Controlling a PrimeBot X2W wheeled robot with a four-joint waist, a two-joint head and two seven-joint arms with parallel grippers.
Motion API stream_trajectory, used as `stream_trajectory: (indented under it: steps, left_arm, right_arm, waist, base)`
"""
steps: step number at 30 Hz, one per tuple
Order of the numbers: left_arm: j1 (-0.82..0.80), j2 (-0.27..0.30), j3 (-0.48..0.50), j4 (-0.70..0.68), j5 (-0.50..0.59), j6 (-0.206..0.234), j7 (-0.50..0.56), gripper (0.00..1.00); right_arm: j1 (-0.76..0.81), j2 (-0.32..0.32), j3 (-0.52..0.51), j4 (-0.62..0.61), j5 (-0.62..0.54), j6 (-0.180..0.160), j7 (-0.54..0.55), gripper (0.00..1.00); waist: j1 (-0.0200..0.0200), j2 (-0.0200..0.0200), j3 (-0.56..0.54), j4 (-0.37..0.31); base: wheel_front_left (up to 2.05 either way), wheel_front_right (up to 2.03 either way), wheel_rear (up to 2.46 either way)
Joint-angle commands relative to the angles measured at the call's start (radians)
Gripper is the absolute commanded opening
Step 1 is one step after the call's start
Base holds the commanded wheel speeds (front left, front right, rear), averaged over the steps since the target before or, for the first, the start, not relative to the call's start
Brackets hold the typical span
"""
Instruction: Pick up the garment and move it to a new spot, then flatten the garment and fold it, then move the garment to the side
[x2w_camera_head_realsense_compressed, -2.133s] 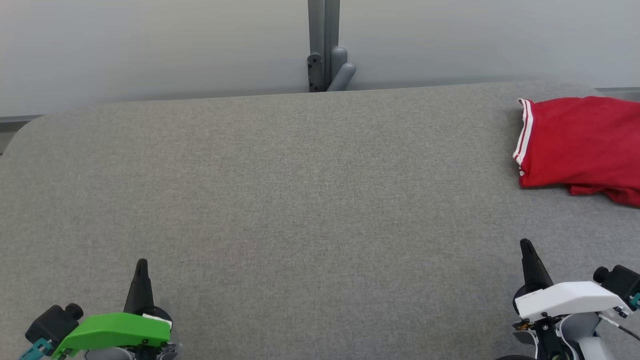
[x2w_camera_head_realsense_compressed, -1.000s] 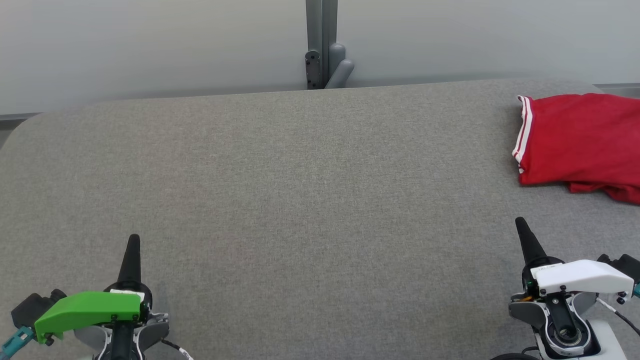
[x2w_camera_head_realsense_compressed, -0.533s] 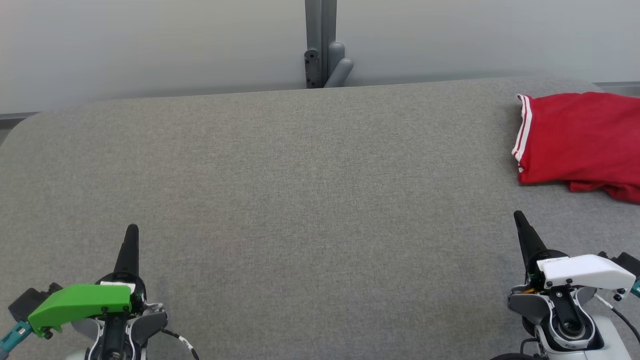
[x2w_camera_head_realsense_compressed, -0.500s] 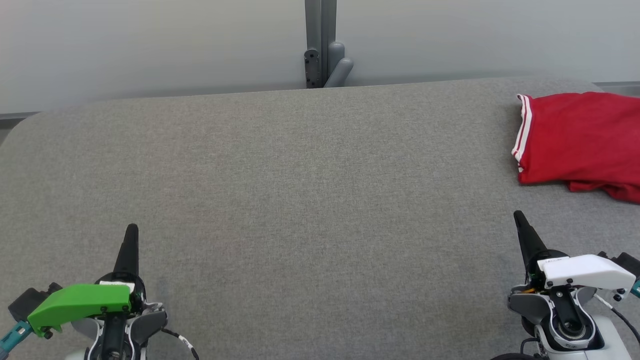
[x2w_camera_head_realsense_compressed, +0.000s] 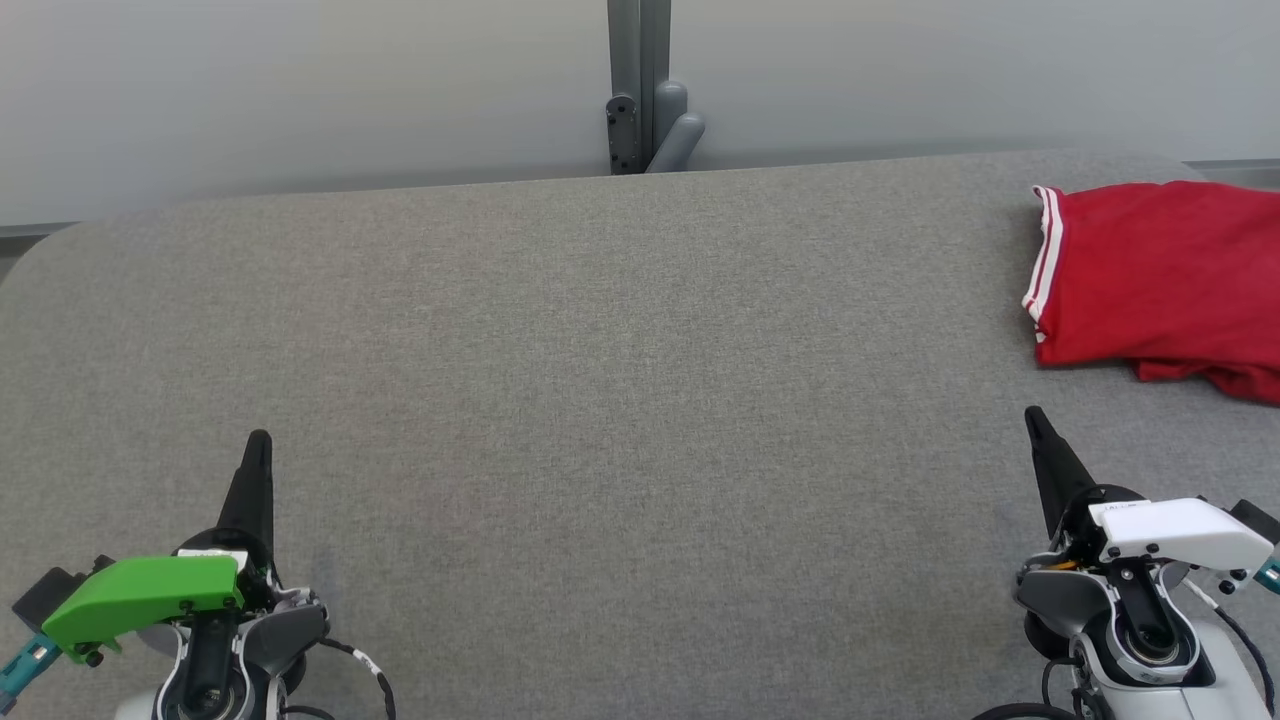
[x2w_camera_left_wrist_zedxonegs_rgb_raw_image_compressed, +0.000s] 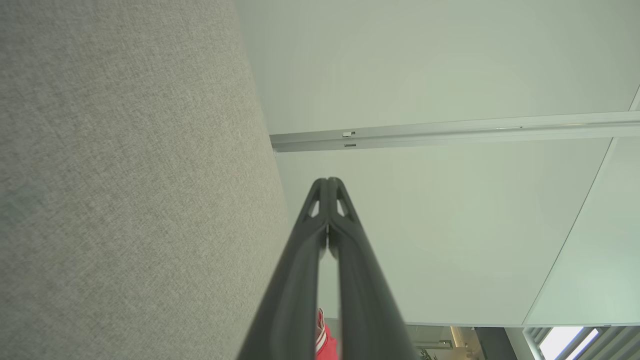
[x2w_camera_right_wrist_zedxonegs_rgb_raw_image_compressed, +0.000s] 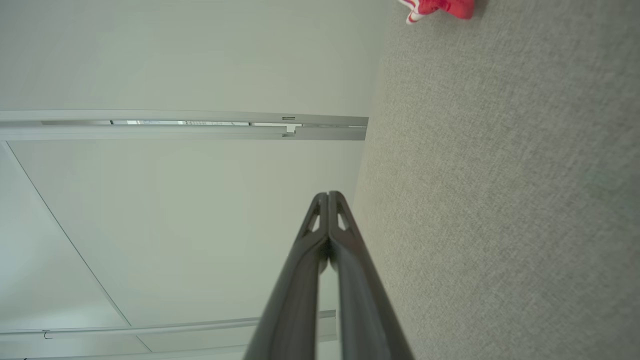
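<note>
A grey fabric bench (x2w_camera_head_realsense_compressed: 620, 380) spreads before a pale wall (x2w_camera_head_realsense_compressed: 300, 90). Over its near left corner is the left gripper (x2w_camera_head_realsense_compressed: 258, 440), jaws pressed together on nothing. Over its near right corner is the right gripper (x2w_camera_head_realsense_compressed: 1030, 415), jaws likewise together. The red garment (x2w_camera_head_realsense_compressed: 1150, 280), white-striped along one edge, lies roughly folded at the bench's far right corner. A grey post (x2w_camera_head_realsense_compressed: 640, 90) stands behind its far edge.

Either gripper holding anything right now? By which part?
Nothing is held. The left gripper and right gripper are both shut and empty over the grey table. The red garment lies apart from both, at the table's far right.
</note>
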Motion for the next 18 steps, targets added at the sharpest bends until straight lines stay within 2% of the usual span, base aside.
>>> stream_trajectory:
  steps: [1,11,18]
  left_arm:
    - [-0.017,0.006,0.003,-0.004,-0.021,0.003,0.004,0.0]
    - [-0.03,0.006,0.011,-0.006,-0.083,0.004,0.022,0.0]
    - [-0.027,0.006,0.011,-0.006,-0.077,0.003,0.019,0.0]
  right_arm:
    - [-0.013,-0.007,-0.001,0.001,0.016,0.0,0.006,0.0]
    - [-0.021,-0.009,0.0,0.005,0.093,0.0,0.022,0.0]
    - [-0.02,-0.011,0.002,0.004,0.09,0.0,0.02,0.0]
  waist:
    - [0.0,0.0,0.0,0.0]
    - [0.0,0.0,0.003,-0.002]
    - [0.0,0.0,0.003,-0.002]
  base:
    - [0.0,0.0,0.0]
    - [0.0,0.0,0.0]
    - [0.0,0.0,0.0]
